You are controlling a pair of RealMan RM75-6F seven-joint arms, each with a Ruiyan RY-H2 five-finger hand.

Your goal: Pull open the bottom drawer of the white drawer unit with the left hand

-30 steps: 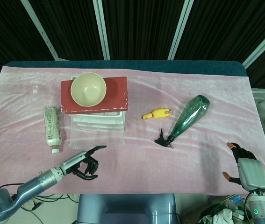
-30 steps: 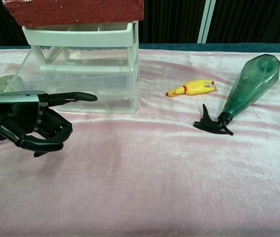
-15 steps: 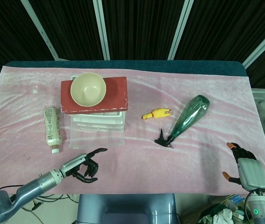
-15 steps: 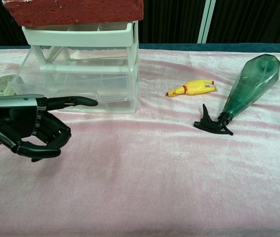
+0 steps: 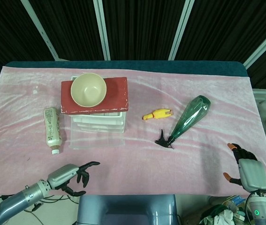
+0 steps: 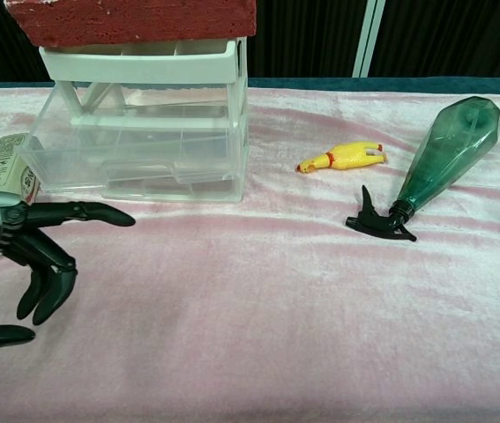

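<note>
The bottom drawer of the unit, far left on the desk, already juts out, and the left robot hand, fingers spread and empty, hovers nearer, apparently done and needing only to withdraw.

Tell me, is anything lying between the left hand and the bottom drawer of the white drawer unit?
Nothing visible: only bare pink cloth separates the left hand from the clear plastic bottom drawer.
</note>
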